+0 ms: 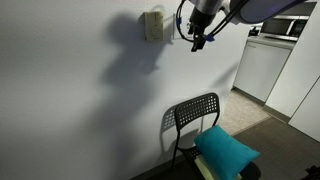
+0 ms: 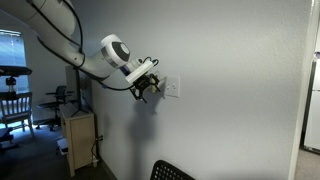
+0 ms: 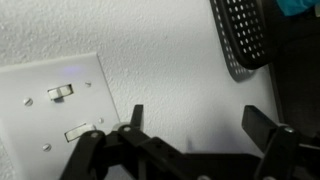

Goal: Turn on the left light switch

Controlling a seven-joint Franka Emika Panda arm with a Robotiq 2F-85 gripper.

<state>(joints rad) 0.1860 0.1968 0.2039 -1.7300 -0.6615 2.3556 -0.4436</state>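
Observation:
A square white wall plate (image 3: 40, 115) with two small rockers sits at the left of the wrist view, which is turned about a quarter turn. The chair below appears at the upper right, so the lower rocker (image 3: 82, 130) is the left light switch and the upper one (image 3: 62, 91) is the right-hand rocker. My gripper (image 3: 200, 120) is open and empty, facing bare wall beside the plate, with one fingertip close to the left switch. In an exterior view my gripper (image 2: 143, 92) hovers just beside the plate (image 2: 172, 88). In an exterior view my gripper (image 1: 200, 40) partly hides the plate.
A beige box (image 1: 152, 25) is on the wall next to the plate. A black mesh chair (image 1: 195, 115) with a teal cushion (image 1: 228, 150) stands below; its back shows in the wrist view (image 3: 243, 35). A small cabinet (image 2: 78, 140) stands against the wall.

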